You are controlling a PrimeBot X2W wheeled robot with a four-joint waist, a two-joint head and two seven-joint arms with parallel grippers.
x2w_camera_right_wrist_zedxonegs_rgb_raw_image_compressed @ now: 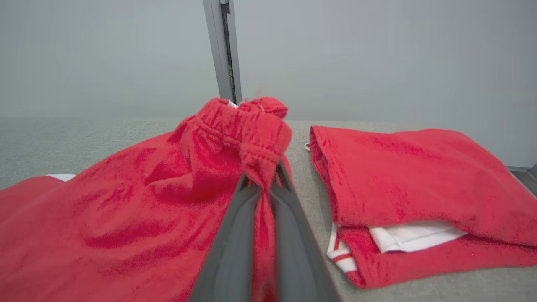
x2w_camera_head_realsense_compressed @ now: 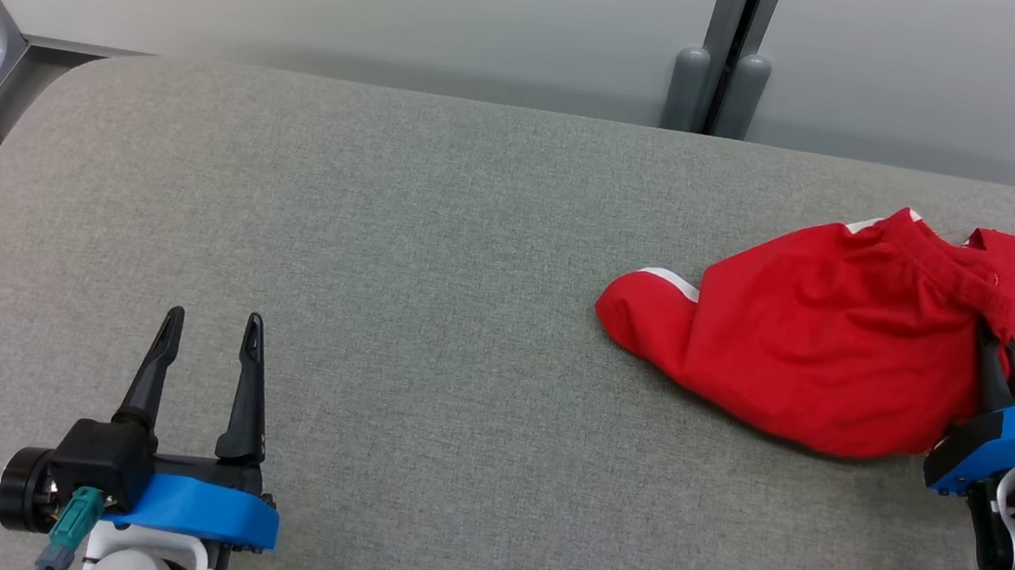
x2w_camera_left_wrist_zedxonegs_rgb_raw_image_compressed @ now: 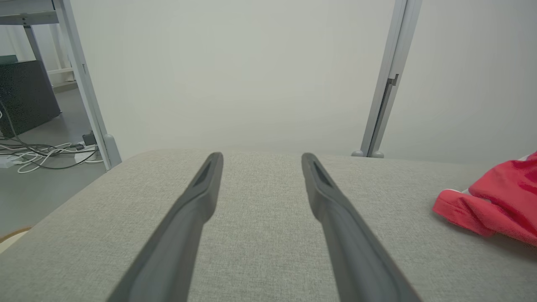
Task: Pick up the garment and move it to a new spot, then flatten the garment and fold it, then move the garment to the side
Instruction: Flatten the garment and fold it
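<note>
right gripper point(x2w_camera_right_wrist_zedxonegs_rgb_raw_image_compressed: 261, 186) pinches the waistband point(x2w_camera_right_wrist_zedxonegs_rgb_raw_image_compressed: 251, 134) of the red garment point(x2w_camera_head_realsense_compressed: 818, 343) heaped at the right end of the table point(x2w_camera_head_realsense_compressed: 439, 223), left gripper point(x2w_camera_head_realsense_compressed: 213, 324) spread idle well apart; thin bunched pinch could slip on lift or drag the folded red cloth point(x2w_camera_right_wrist_zedxonegs_rgb_raw_image_compressed: 419, 172) beside it.

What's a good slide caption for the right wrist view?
Right gripper pinching the waistband of the red garment, a folded red cloth beside it on the grey table.

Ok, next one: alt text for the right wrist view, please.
The right pincer is shut on the bunched elastic waistband of a red garment lying on a grey fabric table. A separate folded red piece with white trim lies at the view's right.
</note>
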